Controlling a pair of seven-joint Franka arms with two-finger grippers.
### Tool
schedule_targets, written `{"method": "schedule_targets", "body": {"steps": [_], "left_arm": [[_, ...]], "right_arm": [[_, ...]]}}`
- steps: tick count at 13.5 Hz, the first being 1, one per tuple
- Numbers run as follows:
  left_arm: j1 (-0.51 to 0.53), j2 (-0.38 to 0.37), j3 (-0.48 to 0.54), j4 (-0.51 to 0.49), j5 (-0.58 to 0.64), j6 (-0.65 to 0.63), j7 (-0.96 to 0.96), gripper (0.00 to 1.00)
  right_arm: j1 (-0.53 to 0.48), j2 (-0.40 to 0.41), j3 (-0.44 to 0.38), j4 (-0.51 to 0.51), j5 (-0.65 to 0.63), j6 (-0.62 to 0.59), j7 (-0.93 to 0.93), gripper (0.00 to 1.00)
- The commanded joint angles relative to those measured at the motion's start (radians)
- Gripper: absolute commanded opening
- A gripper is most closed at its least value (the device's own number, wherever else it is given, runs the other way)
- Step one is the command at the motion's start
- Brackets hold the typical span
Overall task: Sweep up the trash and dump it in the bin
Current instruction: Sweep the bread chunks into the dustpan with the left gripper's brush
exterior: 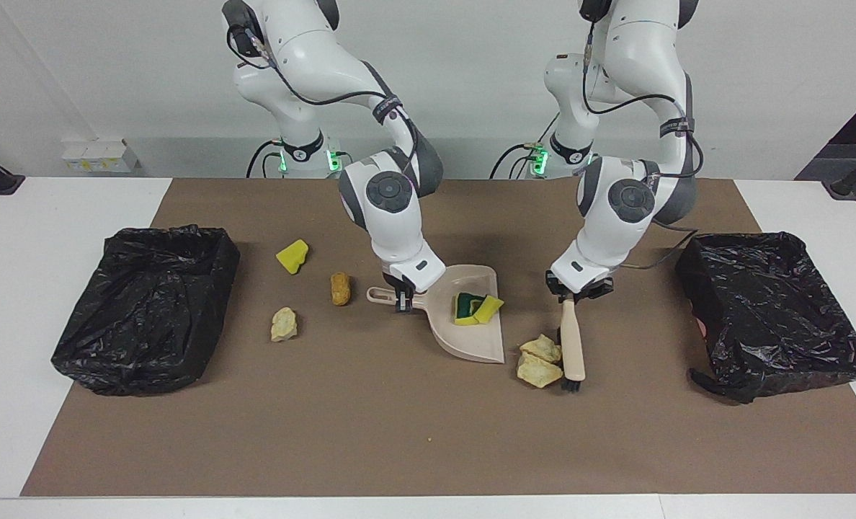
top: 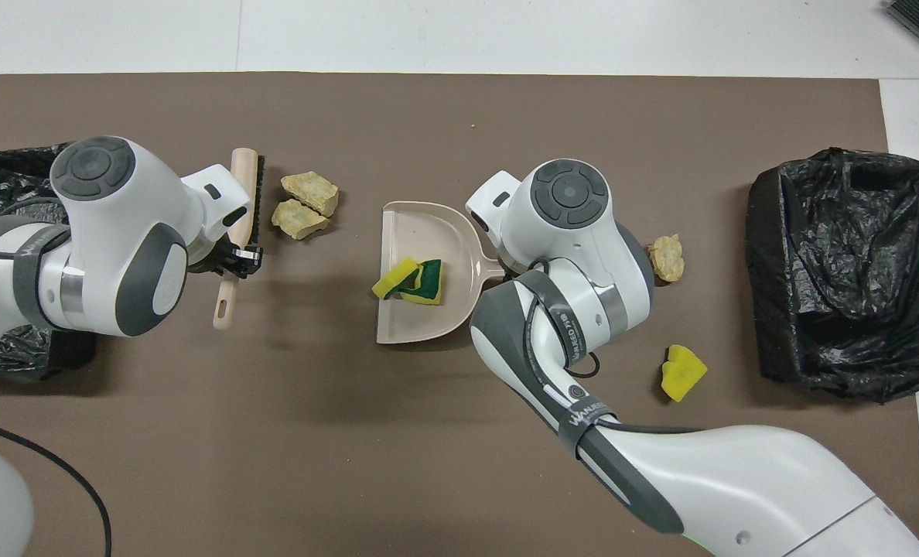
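Facing view: left gripper [exterior: 576, 294] clamped on brush [exterior: 571, 349], bristles touching 2 beige lumps [exterior: 540, 362]; right gripper [exterior: 402, 300] pinched dustpan [exterior: 466, 326] handle.

Overhead view: 2 sponge pieces [top: 409, 280] in dustpan; lumps beside brush.

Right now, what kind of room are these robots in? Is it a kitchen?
Probably not a kitchen: it looks like a robot practice lab. Two robot arms stand at a white table spread with a brown mat, against a bare wall. Pretend trash lies about, with black-lined bins at each end.
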Motion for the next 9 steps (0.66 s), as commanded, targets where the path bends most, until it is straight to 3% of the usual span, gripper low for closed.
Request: {"method": "schedule_targets", "body": {"steps": [1, 6, 9], "left_arm": [[-0.073, -0.024, 0.011, -0.032, -0.023, 0.026, 0.006, 0.00], [-0.138, -0.052, -0.001, -0.036, -0.101, -0.106, 0.006, 0.00], [-0.150, -0.113, -0.013, -0.027, -0.115, -0.228, 0.008, 0.00]], "right_arm": [[-0.002, -0.003, 0.004, -0.011, 0.025, 0.019, -0.023, 0.00], [0.000, -0.003, 0.004, -0.011, 0.025, 0.018, -0.023, 0.00], [0.000, -0.003, 0.004, -0.011, 0.023, 0.018, -0.028, 0.00]]}}
